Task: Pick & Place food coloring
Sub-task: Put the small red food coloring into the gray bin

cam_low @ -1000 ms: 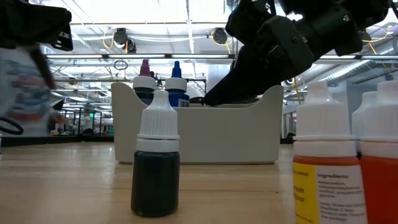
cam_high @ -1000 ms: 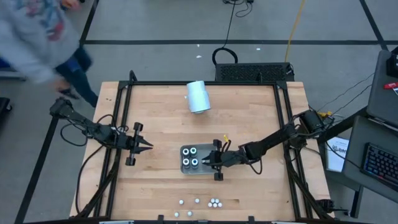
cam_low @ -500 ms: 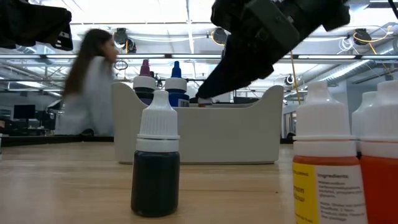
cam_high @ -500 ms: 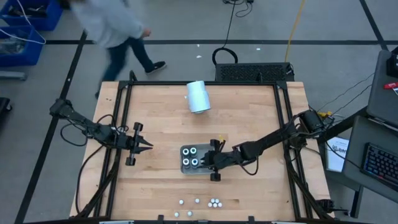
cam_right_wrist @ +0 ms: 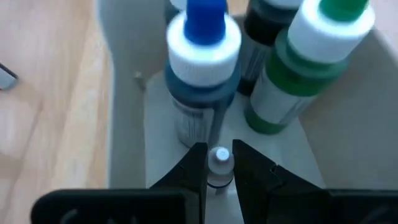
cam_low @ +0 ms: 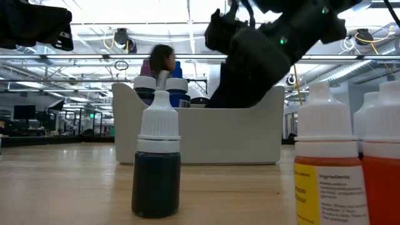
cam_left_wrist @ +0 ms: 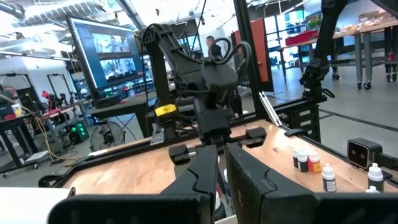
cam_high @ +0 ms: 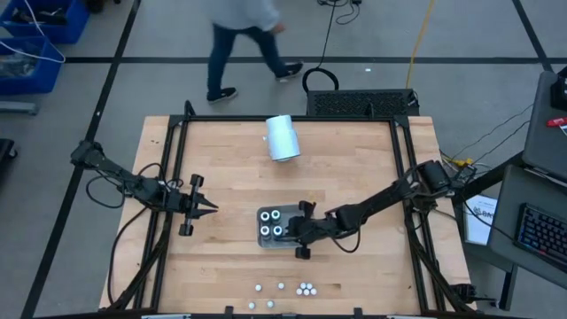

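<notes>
Since the earlier frame your right gripper (cam_high: pixel 293 232) has slid leftward, deeper over the grey tray (cam_high: pixel 263 239) at lower centre, fingers not yet closed on a small white-capped food coloring bottle (cam_right_wrist: pixel 218 160) beside the blue-capped bottle (cam_right_wrist: pixel 203 37). Your left gripper (cam_high: pixel 211 207) waits mid-left, fingers narrow, nothing held. Loose white bottles (cam_high: pixel 306 288) sit along the bottom edge.

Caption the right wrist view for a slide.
Right end effector lowers toward a small white-capped bottle in the tray beside blue-capped and green-capped bottles.
</notes>
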### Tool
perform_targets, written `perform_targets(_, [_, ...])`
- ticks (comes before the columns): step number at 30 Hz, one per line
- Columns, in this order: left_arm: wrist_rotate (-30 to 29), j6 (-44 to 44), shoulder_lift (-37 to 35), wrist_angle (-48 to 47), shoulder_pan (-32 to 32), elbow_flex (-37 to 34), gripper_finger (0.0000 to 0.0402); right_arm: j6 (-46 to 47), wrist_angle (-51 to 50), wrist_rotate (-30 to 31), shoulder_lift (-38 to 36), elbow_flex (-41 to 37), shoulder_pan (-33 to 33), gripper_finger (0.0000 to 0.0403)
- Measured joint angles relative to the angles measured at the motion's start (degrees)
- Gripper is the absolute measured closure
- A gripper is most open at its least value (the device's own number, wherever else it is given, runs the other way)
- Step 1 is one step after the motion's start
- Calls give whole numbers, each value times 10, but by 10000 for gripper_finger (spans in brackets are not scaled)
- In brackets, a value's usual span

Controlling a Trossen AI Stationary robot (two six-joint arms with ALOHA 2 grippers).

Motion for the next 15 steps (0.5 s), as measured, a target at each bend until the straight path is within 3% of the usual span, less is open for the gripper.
perform_targets(10, [0,0,0,0,0,0,360,-11,5,-1,5,0,-3,355])
perform_targets(15, [0,-1,0,0,0,0,360,-17,5,-2,5,0,-3,336])
